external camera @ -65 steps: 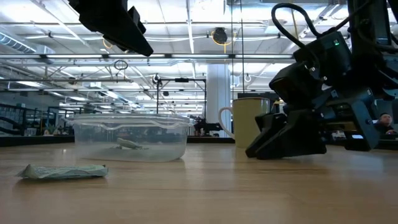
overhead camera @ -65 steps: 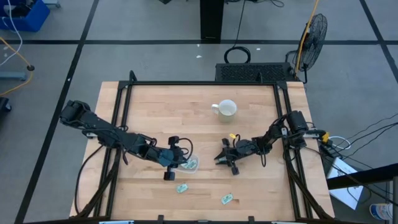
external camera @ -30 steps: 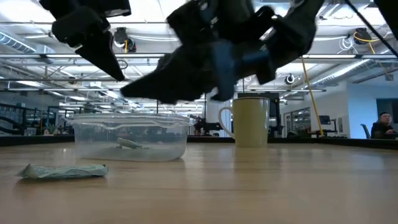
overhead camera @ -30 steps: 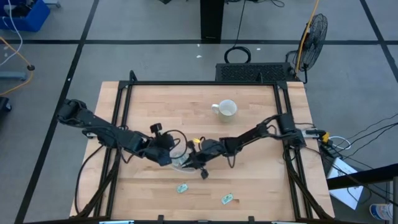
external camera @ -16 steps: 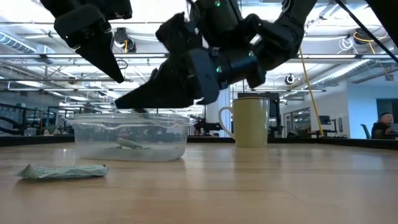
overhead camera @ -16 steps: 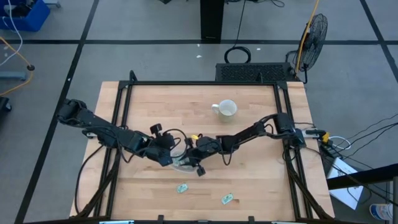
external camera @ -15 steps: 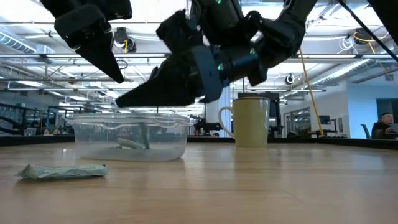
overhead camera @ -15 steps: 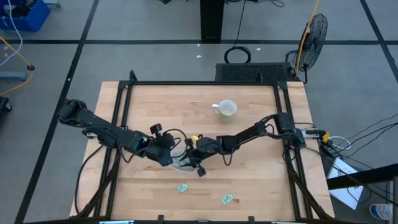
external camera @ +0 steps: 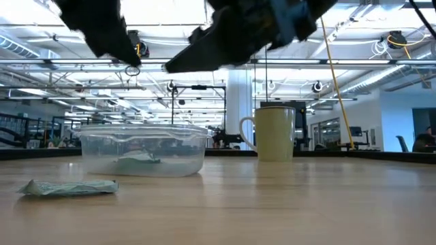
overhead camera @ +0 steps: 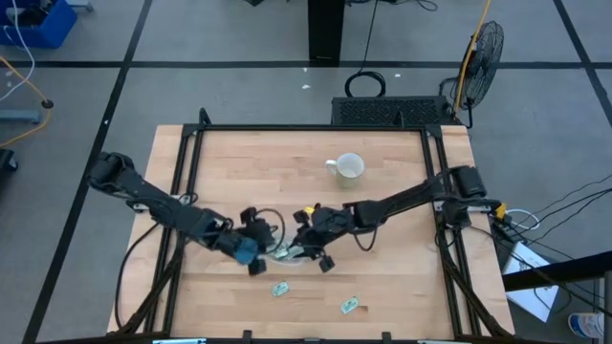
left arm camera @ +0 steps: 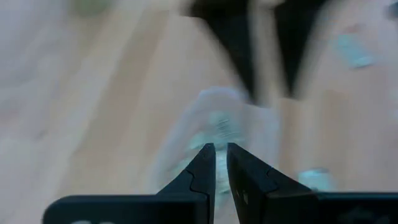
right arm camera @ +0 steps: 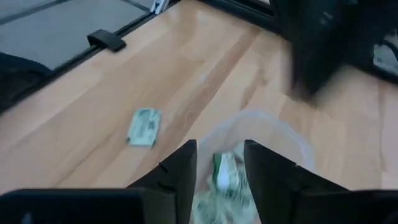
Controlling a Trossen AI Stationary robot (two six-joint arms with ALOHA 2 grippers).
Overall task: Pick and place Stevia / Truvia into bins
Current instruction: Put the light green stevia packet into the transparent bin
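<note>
Bin [external camera: 143, 148]: clear, on the surface, holds several green-white packets [right arm camera: 222, 171]
Loose packets: two, on the surface near its front edge [overhead camera: 279, 289] [overhead camera: 349, 306]
Mug [overhead camera: 348, 167]: one, empty-looking
Right end effector [right arm camera: 219, 163]: above bin, fingers apart, empty
Left end effector [left arm camera: 220, 160]: beside bin, fingers nearly together, empty

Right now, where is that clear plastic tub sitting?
In the high view the clear tub sits on the table, toward its front, between the left claw and the right claw, with the white mug farther back.
</note>
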